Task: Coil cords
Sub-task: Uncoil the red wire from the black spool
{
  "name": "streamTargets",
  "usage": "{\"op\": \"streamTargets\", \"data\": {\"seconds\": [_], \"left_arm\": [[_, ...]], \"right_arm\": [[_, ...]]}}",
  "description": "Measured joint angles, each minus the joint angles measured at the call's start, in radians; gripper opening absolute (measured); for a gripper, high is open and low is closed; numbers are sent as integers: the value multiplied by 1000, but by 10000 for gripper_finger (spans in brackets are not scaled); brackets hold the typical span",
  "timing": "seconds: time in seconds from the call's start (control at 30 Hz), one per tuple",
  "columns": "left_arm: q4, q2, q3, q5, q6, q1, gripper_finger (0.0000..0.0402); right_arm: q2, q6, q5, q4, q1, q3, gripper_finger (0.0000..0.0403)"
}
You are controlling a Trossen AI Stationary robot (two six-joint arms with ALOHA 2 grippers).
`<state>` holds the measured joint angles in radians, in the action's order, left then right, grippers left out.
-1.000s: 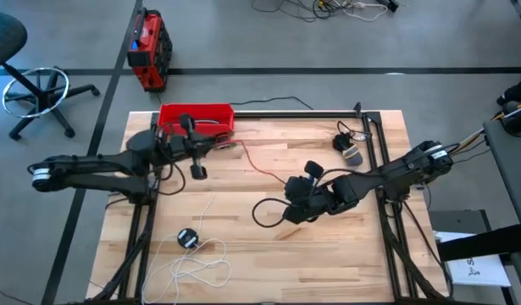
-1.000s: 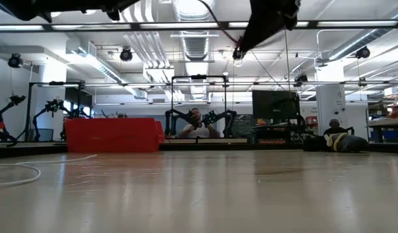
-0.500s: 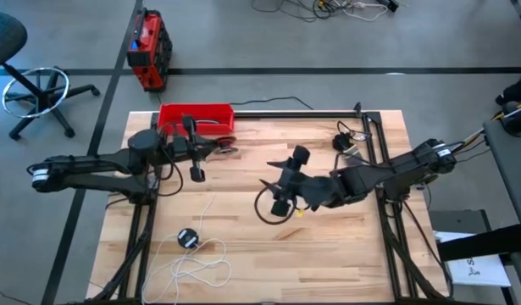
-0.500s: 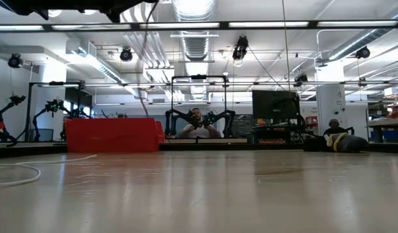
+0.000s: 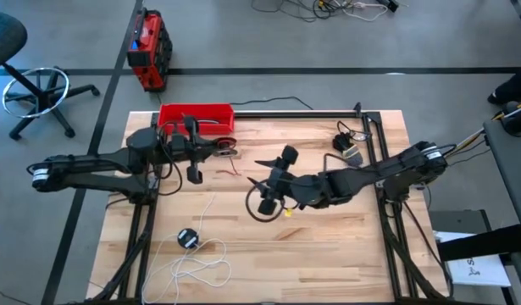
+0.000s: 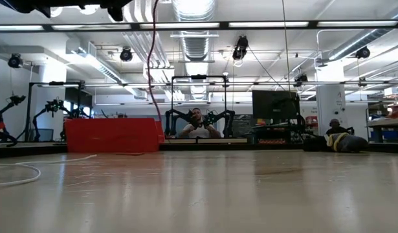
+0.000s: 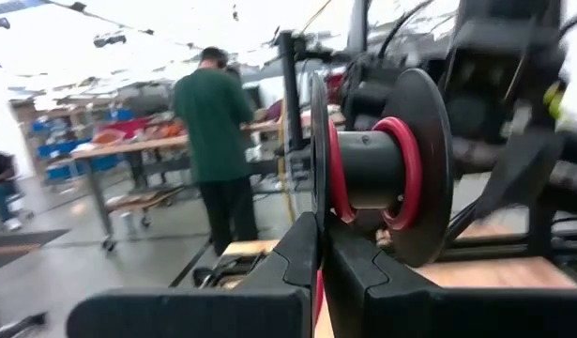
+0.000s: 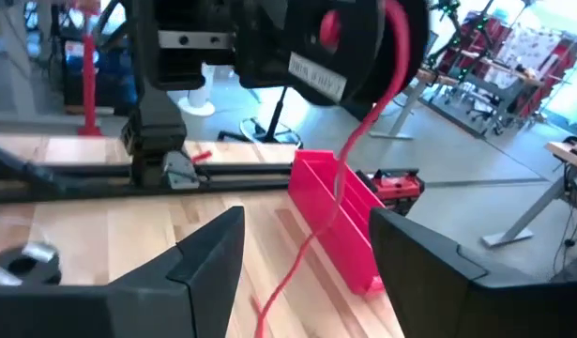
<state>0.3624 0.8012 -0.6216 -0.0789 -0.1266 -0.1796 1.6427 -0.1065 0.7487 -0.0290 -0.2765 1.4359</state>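
the left pincer point(image 5: 230, 149) pinches a black spool point(image 7: 401, 178) with the red cord point(image 7: 398, 174) wound on it, by the far red tray point(image 5: 196, 116), while the right pincer point(image 5: 275, 182) waits wide open mid tabletop point(image 5: 345, 246) and the white cord point(image 5: 196, 258) lies near left.
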Motion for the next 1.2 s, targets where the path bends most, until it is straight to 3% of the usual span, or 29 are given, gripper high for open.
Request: {"op": "streamTargets", "data": {"seconds": [0.3,0.5,0.63,0.93,1.2], "left_arm": [[58,26,-3,-68,34,11,0],[90,28,-5,-107,44,13,0],[91,29,-5,-116,44,13,0],[82,28,-5,-118,42,13,0],[22,33,-5,-116,-13,13,0]], "right_arm": [[121,-43,-16,286,66,-1,211],[142,-32,-164,356,110,-1,192],[142,-19,-209,359,123,-1,155],[101,-112,-206,327,111,-1,12],[-15,-233,-111,305,91,-1,9]]}}
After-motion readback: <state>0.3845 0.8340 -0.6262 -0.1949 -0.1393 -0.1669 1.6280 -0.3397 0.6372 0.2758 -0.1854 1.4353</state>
